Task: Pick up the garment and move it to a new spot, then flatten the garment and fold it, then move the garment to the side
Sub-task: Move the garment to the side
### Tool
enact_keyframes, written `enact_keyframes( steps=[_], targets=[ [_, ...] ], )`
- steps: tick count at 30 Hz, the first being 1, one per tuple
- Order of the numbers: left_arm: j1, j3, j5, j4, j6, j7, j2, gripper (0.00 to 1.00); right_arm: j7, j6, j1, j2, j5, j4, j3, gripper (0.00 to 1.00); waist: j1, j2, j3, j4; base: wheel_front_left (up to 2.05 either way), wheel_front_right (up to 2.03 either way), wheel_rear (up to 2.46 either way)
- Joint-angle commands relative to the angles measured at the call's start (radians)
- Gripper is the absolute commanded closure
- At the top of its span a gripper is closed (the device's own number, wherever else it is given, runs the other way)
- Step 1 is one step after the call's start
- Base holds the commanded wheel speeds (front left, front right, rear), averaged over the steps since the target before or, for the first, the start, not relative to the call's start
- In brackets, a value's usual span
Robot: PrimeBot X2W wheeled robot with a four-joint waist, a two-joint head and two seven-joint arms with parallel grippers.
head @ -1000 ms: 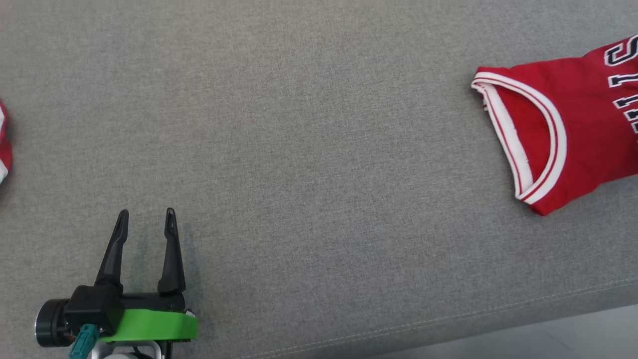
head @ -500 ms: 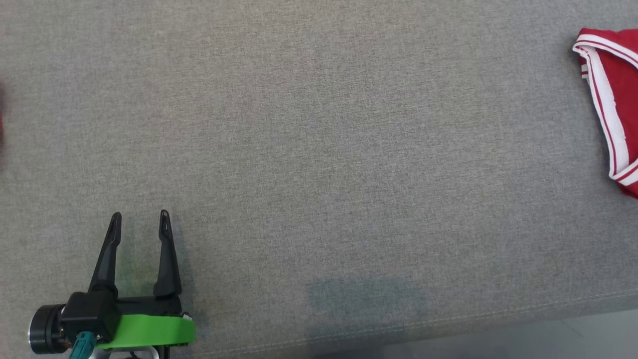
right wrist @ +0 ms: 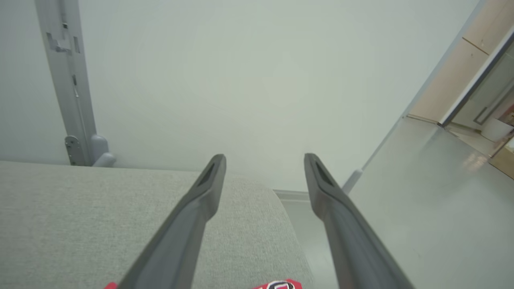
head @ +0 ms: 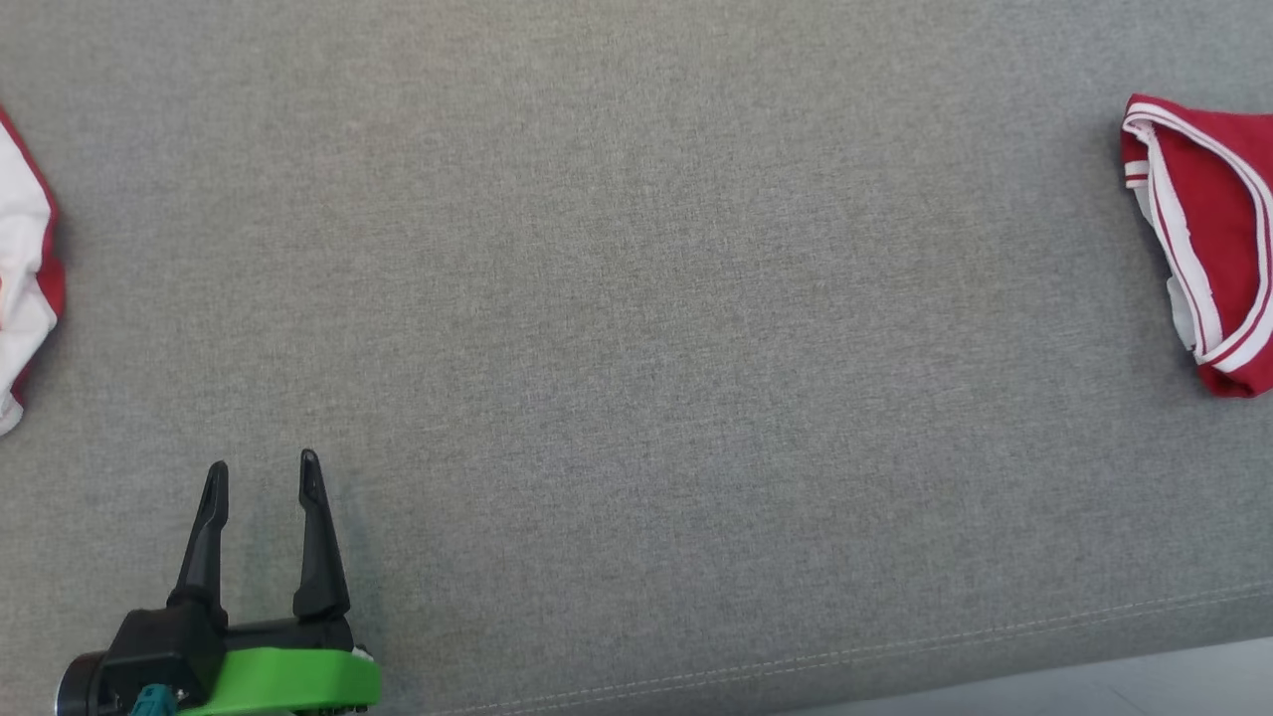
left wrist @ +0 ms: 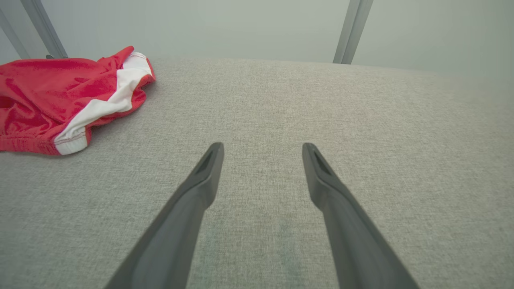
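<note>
The red jersey lies far right on the grey fabric surface, probably set aside already; left gripper and right gripper both stand wide apart, empty

Head cam top-down; wrist cams low, fwd; all share grey pad.

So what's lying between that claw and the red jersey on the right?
Nothing: in the head view the stretch from the left gripper to the red jersey is bare grey upholstery.
</note>
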Motion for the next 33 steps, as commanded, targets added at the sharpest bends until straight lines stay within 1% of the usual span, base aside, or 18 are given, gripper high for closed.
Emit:
enact_keyframes(
  steps=[1, 2, 5, 8, 11, 13, 17, 20, 22, 25, 29, 33],
  targets=[
    [0.017, 0.007, -0.007, 0.006, 0.003, 0.000, 0.001, 0.00, -0.003, -0.002, 0.044, 0.005, -0.009, -0.030, -0.021, 0.00, -0.0001, 0.0114, -0.083, -0.016, 0.00, 0.00, 0.00],
    [0.023, 0.010, -0.013, 0.010, 0.005, 0.000, 0.001, 0.00, -0.003, -0.002, 0.093, 0.006, -0.031, -0.103, -0.052, 0.00, -0.0001, 0.0114, -0.105, -0.018, 0.00, 0.00, 0.00],
    [0.049, 0.017, -0.033, 0.020, 0.013, 0.000, 0.001, 0.00, -0.003, -0.002, 0.263, 0.053, -0.067, -0.309, -0.186, 0.00, -0.0001, 0.0114, -0.171, -0.016, 0.00, 0.00, 0.00],
    [0.070, 0.020, -0.042, 0.031, 0.014, 0.000, 0.001, 0.00, -0.003, -0.002, 0.460, 0.134, -0.130, -0.501, -0.314, 0.00, -0.0001, 0.0114, -0.221, -0.011, 0.00, 0.00, 0.00],
    [0.079, 0.023, -0.045, 0.035, 0.015, 0.000, 0.001, 0.00, -0.003, -0.002, 0.646, 0.249, -0.219, -0.676, -0.416, 0.00, -0.0001, 0.0114, -0.253, -0.005, 0.00, 0.00, 0.00],
    [0.084, 0.024, -0.045, 0.043, 0.010, 0.000, 0.001, 0.00, -0.003, -0.002, 0.748, 0.351, -0.261, -0.777, -0.455, 0.00, -0.0001, 0.0114, -0.267, -0.002, 0.00, 0.00, 0.00],
    [0.071, 0.014, -0.027, 0.056, -0.005, 0.000, 0.001, 0.00, -0.004, -0.002, 0.904, 0.491, -0.337, -0.909, -0.490, 0.00, -0.0001, 0.0114, -0.290, 0.017, 0.00, 0.00, 0.00],
    [0.051, 0.013, -0.010, 0.079, -0.018, 0.000, 0.001, 0.00, -0.004, -0.002, 0.986, 0.564, -0.389, -0.947, -0.471, 0.00, -0.0001, 0.0114, -0.305, 0.033, 0.00, 0.00, 0.00],
    [0.044, 0.014, 0.001, 0.099, -0.027, 0.000, 0.001, 0.00, -0.004, -0.001, 1.019, 0.591, -0.399, -0.948, -0.448, 0.00, -0.0001, 0.0114, -0.313, 0.040, 0.00, 0.00, 0.00],
    [0.037, 0.022, 0.013, 0.130, -0.036, 0.000, 0.001, 0.00, -0.004, -0.002, 1.052, 0.620, -0.409, -0.916, -0.418, 0.00, -0.0001, 0.0114, -0.328, 0.047, 0.00, 0.00, 0.00],
    [0.051, 0.027, 0.016, 0.165, -0.047, 0.000, 0.001, 0.00, -0.004, -0.002, 1.087, 0.639, -0.420, -0.842, -0.388, 0.00, -0.0001, 0.0114, -0.356, 0.054, 0.00, 0.00, 0.00],
    [0.054, 0.029, 0.010, 0.184, -0.051, 0.000, 0.001, 0.00, -0.004, -0.002, 1.113, 0.656, -0.421, -0.771, -0.384, 0.00, -0.0001, 0.0114, -0.370, 0.064, 0.00, 0.00, 0.00]
  ],
)
